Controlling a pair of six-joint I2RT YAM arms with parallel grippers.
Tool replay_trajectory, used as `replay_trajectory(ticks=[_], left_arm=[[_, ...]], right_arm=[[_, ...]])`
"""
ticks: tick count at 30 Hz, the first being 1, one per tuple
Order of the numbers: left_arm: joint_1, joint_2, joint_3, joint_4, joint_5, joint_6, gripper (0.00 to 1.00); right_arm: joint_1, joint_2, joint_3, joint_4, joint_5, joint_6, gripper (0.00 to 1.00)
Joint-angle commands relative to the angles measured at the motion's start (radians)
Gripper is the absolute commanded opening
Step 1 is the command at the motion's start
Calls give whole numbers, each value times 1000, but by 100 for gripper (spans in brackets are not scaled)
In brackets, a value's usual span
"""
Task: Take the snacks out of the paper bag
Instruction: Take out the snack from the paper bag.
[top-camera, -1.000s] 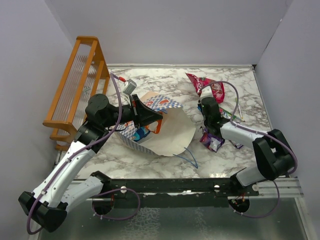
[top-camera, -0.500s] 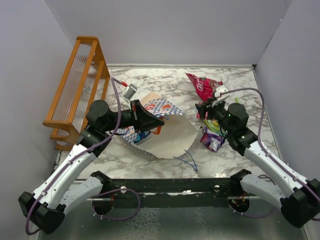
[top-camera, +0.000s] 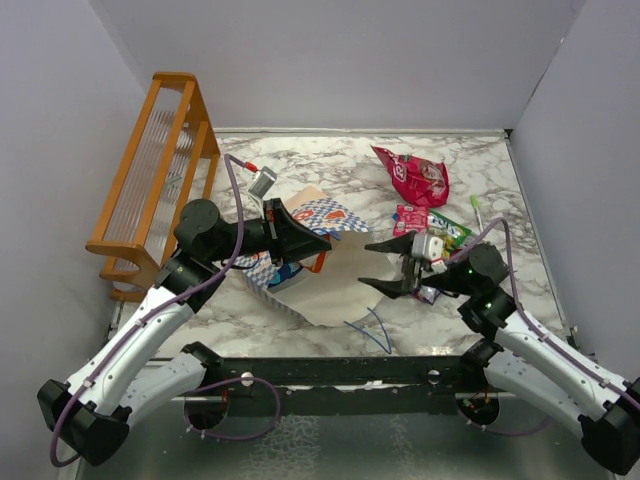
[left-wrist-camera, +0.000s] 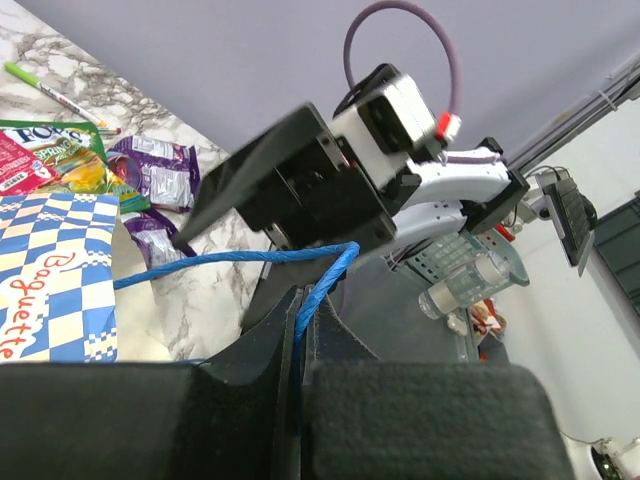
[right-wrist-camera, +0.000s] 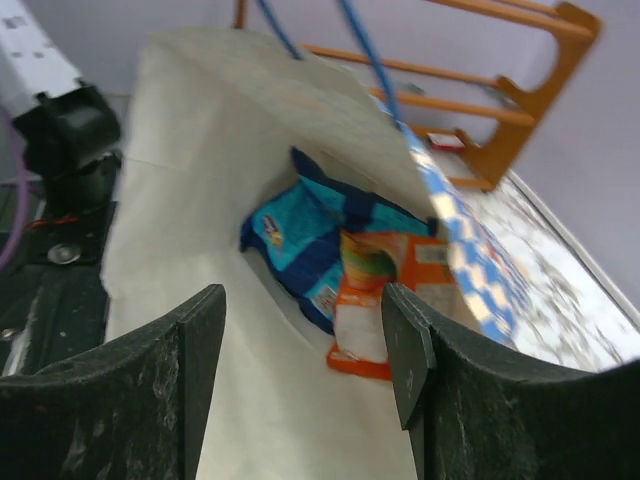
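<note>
Beige kraft paper bag, blue-white checkered band (top-camera: 340, 275): on its side on marble surface (top-camera: 330, 160), mouth toward right hand.
Left hand (top-camera: 300, 238): clamped shut on thin blue cord handle (left-wrist-camera: 230, 262), holding mouth open.
Right hand (top-camera: 385, 267): fingers spread, empty, at mouth.
Inside bag: blue foil packet (right-wrist-camera: 300, 240), orange foil packet (right-wrist-camera: 375, 310).
Pink-red foil packet (top-camera: 420, 180): out, on surface.
Advice: enter low along bottom panel, pinch orange packet's edge, avoid catching paper.

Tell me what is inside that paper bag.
Two snacks show inside the paper bag: a blue packet and an orange packet beside it. Anything under them or deeper in is covered by the packets and paper wall.
</note>
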Motion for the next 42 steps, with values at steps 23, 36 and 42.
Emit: replay_trajectory(ticks=[23,36,42], left_arm=[[-24,14,63,-8,-24,18,0],[-27,15,72,-13,-26,24,0],[-28,6,78,-22,-27,26,0]], right_arm=[[333,743,281,90,295,-820,99],[336,901,414,1,300,-943,99],[337,970,460,0,318,-952,99]])
